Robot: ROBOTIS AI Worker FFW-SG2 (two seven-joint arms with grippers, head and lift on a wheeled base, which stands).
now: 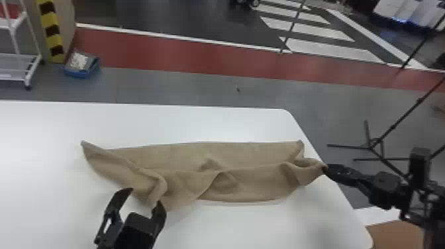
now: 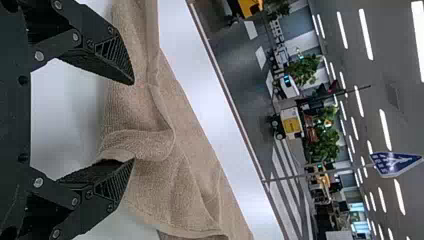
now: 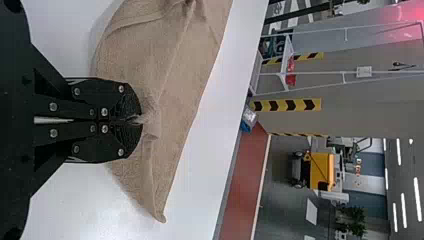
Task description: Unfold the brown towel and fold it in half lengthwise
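The brown towel [image 1: 185, 159] lies crumpled and stretched sideways across the table, its near side folded over in loose waves. My left gripper [image 1: 145, 197] stands open at the towel's near left edge, a raised fold just beyond its fingers. In the left wrist view the left gripper [image 2: 132, 122] has its two fingertips apart, with the towel [image 2: 150, 115] at and beyond them. At the towel's right end, my right gripper [image 1: 325, 168] is closed on a corner. The right wrist view has the right gripper [image 3: 140, 120] pinching a gathered bit of the towel [image 3: 175, 75].
The white table [image 1: 198, 122] has its right edge close to the right gripper. Beyond it on the floor are a blue bin [image 1: 81, 68], a white rack [image 1: 20, 59] and a black tripod stand [image 1: 372, 145]. A brown box [image 1: 397, 235] is at the lower right.
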